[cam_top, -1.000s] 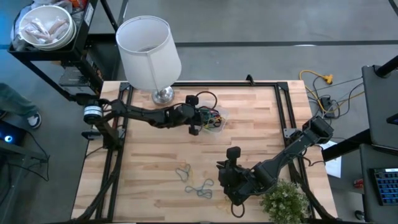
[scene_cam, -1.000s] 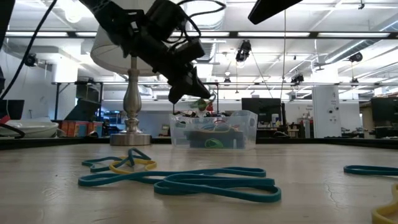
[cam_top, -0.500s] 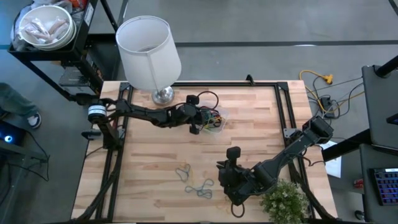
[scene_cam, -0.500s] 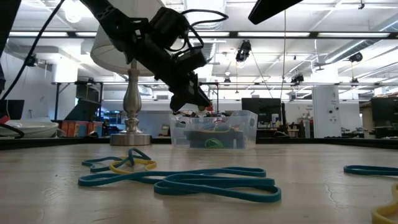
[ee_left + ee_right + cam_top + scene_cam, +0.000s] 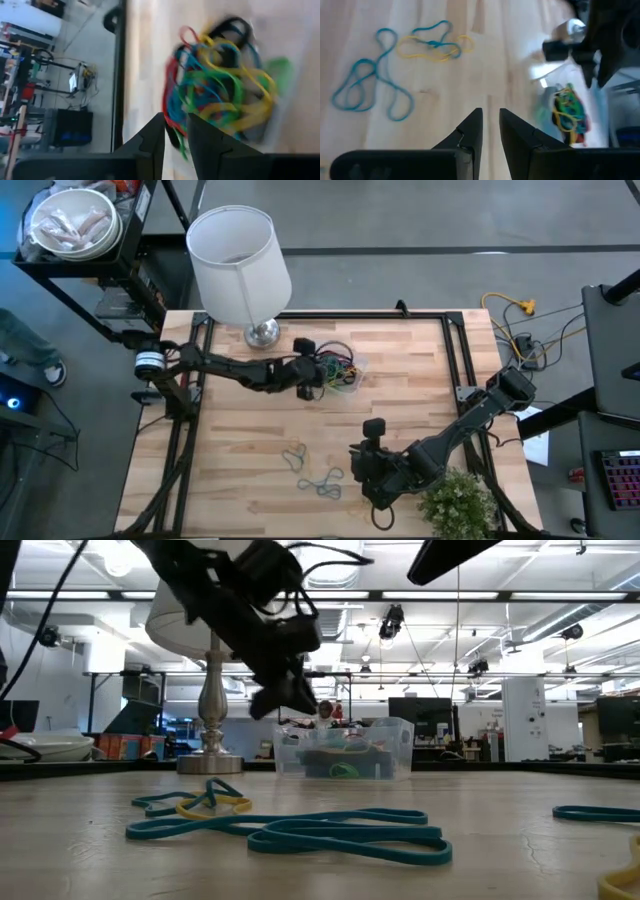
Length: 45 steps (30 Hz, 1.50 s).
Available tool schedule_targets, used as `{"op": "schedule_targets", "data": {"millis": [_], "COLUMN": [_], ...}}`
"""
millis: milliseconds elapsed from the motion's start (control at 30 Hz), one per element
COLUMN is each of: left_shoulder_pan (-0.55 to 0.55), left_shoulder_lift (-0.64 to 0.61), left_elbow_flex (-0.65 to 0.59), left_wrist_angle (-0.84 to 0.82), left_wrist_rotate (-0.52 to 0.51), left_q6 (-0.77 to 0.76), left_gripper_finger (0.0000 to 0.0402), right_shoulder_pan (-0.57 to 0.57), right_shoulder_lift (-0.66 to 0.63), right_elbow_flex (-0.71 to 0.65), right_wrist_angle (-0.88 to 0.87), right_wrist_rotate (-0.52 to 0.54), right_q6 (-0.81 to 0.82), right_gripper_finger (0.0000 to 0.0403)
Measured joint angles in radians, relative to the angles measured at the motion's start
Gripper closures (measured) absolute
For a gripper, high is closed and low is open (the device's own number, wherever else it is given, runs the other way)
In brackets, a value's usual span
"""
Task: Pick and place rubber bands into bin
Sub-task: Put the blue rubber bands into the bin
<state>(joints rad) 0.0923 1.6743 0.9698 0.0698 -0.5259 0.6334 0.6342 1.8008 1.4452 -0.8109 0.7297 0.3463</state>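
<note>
Clear bin [image 5: 345, 750] of rubber bands [image 5: 220, 95], no legible writing anywhere.

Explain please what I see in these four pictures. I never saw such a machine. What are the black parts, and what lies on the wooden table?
It is a robot with two dark arms at a wooden table. Each arm ends in a two-finger claw. One picture looks straight down from above, one looks level across the table top, and two come from small cameras on the arms' wrists.

The left claw is at the edge of the bin, a small clear tub with a tangle of coloured rubber bands inside. Its fingers stand a little apart and hold nothing that I can see.

The right claw waits near the front of the table. Its fingers are also slightly apart and empty.

More bands lie loose on the wood: blue bands and a yellow band. A lamp stands at the back and a small plant at the front.
</note>
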Motion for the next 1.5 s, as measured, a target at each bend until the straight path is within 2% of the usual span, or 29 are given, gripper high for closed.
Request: {"op": "schedule_targets", "data": {"millis": [200, 333, 467, 633, 767, 1000, 1200, 1300, 1500], "left_shoulder_pan": [-0.104, -0.19, -0.291, -0.407, -0.462, -0.478, -0.48, -0.48, -0.48], "left_shoulder_lift": [-0.115, -0.204, -0.286, -0.37, -0.423, -0.488, -0.499, -0.499, -0.499], "left_elbow_flex": [-0.014, -0.034, -0.09, -0.183, -0.246, -0.292, -0.309, -0.309, -0.309], "left_wrist_angle": [-0.209, -0.322, -0.365, -0.324, -0.266, -0.263, -0.261, -0.261, -0.26], "left_wrist_rotate": [-0.006, -0.002, 0.015, 0.021, 0.022, 0.02, 0.02, 0.02, 0.02], "left_q6": [-0.107, -0.221, -0.305, -0.349, -0.366, -0.393, -0.396, -0.396, -0.396], "left_gripper_finger": [0.0336, 0.0336, 0.0336, 0.0336, 0.0336, 0.0336, 0.0336, 0.0336, 0.0336], "right_shoulder_pan": [0.003, 0.009, 0.013, 0.018, 0.028, 0.058, 0.094, 0.105, 0.106], "right_shoulder_lift": [0.0, 0.001, 0.001, 0.001, 0.001, 0.001, 0.001, 0.001, 0.006], "right_elbow_flex": [-0.037, -0.117, -0.212, -0.295, -0.315, -0.311, -0.318, -0.319, -0.32], "right_wrist_angle": [0.01, 0.015, 0.045, 0.071, 0.107, 0.211, 0.251, 0.271, 0.359], "right_wrist_rotate": [-0.056, -0.182, -0.287, -0.405, -0.477, -0.484, -0.625, -0.628, -0.592], "right_q6": [0.121, 0.244, 0.376, 0.47, 0.477, 0.394, 0.335, 0.344, 0.253], "right_gripper_finger": [0.0344, 0.0344, 0.0344, 0.0344, 0.0344, 0.0344, 0.0344, 0.0344, 0.0344]}}
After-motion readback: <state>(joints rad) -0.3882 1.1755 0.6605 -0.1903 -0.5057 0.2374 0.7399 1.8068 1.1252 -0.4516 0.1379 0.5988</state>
